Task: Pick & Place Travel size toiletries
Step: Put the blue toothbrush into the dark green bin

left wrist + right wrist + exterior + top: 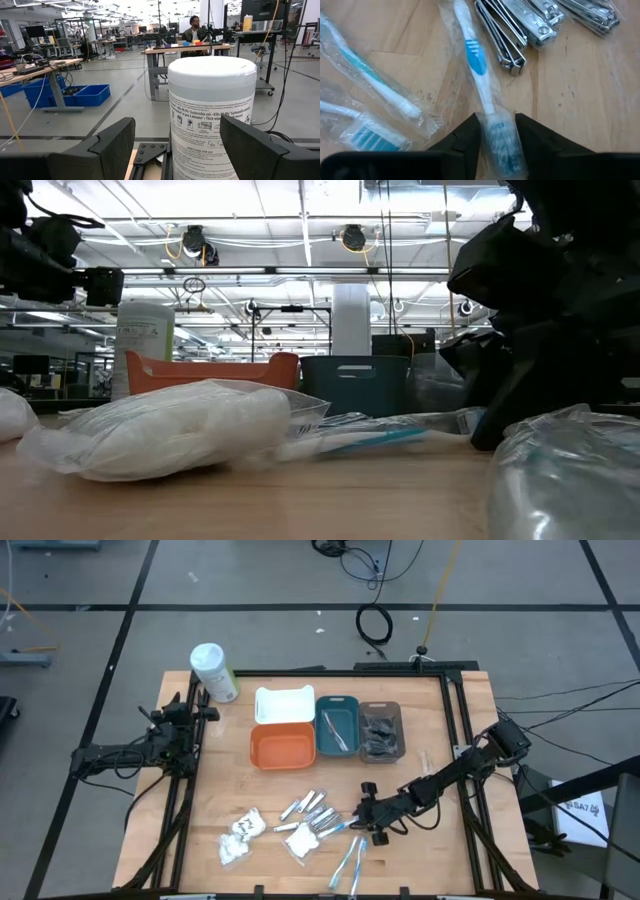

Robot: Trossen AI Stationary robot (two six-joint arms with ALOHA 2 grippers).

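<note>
From above, the right claw sits low and right of centre on the worktop, at the right end of the toiletry pile, but its fingers are too small and dark there to read. The right wrist view settles it: the two fingers stand on either side of the bristle end of a wrapped toothbrush, closed most of the way against the wrapper, the brush lying flat on the wood. Beside it in that view lie a row of metal clippers and two more wrapped brushes, the lower one cut off by the frame edge.

The high view shows those clippers only as pale slivers, with white packets to their left and brushes near the bottom edge. The trays sit mid-frame; the grey one's contents are a dark blur.

At table height, a big crinkled packet fills the foreground and hides most of the pile; a teal-handled brush peeks out behind it.

The left claw waits at the upper left, fingers spread wide, facing the white bottle, whose base is hidden.
</note>
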